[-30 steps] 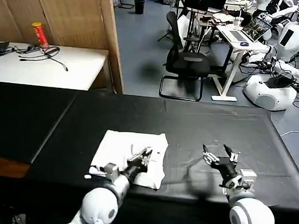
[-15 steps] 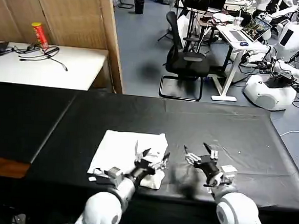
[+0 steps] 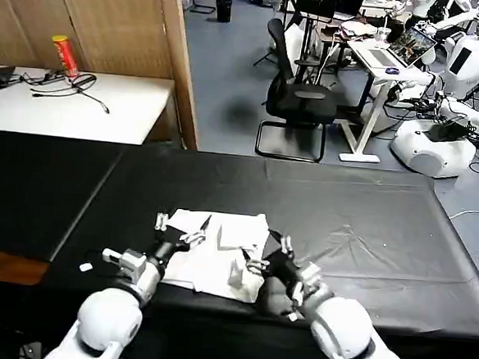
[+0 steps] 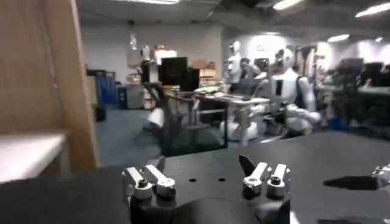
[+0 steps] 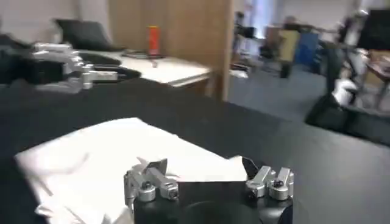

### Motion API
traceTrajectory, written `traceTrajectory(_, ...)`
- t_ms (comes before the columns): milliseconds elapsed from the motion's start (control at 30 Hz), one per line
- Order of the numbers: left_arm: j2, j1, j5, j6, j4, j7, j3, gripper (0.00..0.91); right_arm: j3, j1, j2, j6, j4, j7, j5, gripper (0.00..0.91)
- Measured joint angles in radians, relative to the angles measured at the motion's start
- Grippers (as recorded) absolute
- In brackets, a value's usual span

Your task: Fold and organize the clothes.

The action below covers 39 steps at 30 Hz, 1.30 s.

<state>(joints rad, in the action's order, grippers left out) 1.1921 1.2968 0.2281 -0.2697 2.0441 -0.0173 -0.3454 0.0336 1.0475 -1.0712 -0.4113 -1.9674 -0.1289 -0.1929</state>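
Note:
The clothes, a white T-shirt (image 3: 210,268), lie folded and somewhat rumpled near the front edge of the black table (image 3: 369,213). My left gripper (image 3: 183,223) hovers open over the shirt's left part, its jaws spread with nothing between them; in the left wrist view the left gripper (image 4: 201,168) faces bare black table. My right gripper (image 3: 265,249) stands open at the shirt's right edge. Through the right wrist view the right gripper (image 5: 203,165) sits low over the white T-shirt (image 5: 109,152), jaws wide and empty. No print shows on the shirt.
A small white scrap (image 3: 85,266) lies on the table left of the shirt. Behind the table stand a white desk (image 3: 129,106) with a red can (image 3: 65,55) and cables, a wooden partition (image 3: 178,60), an office chair (image 3: 299,97) and parked robots (image 3: 460,88).
Both grippers moved left: the left from the shirt's near right part to its left part, the right from bare table to the shirt's right edge. The shirt's near edge looks more rumpled.

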Motion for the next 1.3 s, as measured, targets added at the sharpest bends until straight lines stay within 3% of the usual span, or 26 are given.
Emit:
traceTrajectory(267, 0.010, 0.038, -0.025, 0.001, 0.004, 0.003, -0.021, 0.878, -0.124, -0.120, -0.019, -0.003, 0.071, -0.002, 0.039, 0.878)
traceTrajectory(633, 0.014, 0.061, -0.031, 0.008, 0.004, 0.003, -0.031, 0.878, -0.176, -0.143, -0.041, 0.000, 0.130, 0.014, 0.113, 0.868)
traceTrajectory(700, 0.014, 0.064, -0.033, 0.010, 0.004, 0.004, -0.031, 0.878, -0.176, -0.138, -0.039, 0.010, 0.127, 0.021, 0.139, 0.809)
traceTrajectory(833, 0.017, 0.073, -0.037, 0.014, 0.006, 0.004, -0.031, 0.878, -0.175, -0.120, -0.035, 0.048, 0.111, 0.034, 0.219, 0.790)
traceTrajectory(967, 0.018, 0.078, -0.038, 0.016, 0.010, 0.004, -0.031, 0.878, -0.175, -0.104, -0.031, 0.068, 0.107, 0.033, 0.281, 0.644)
traceTrajectory(1167, 0.022, 0.089, -0.045, 0.019, 0.017, 0.005, -0.032, 0.878, -0.180, -0.098, -0.036, 0.079, 0.131, 0.031, 0.305, 0.605)
traceTrajectory(1200, 0.023, 0.091, -0.046, 0.019, 0.018, 0.005, -0.034, 0.878, -0.180, -0.098, -0.037, 0.081, 0.135, 0.031, 0.308, 0.527)
traceTrajectory(1300, 0.024, 0.097, -0.047, 0.024, 0.019, 0.005, -0.039, 0.878, -0.180, -0.095, -0.037, 0.086, 0.139, 0.031, 0.322, 0.429)
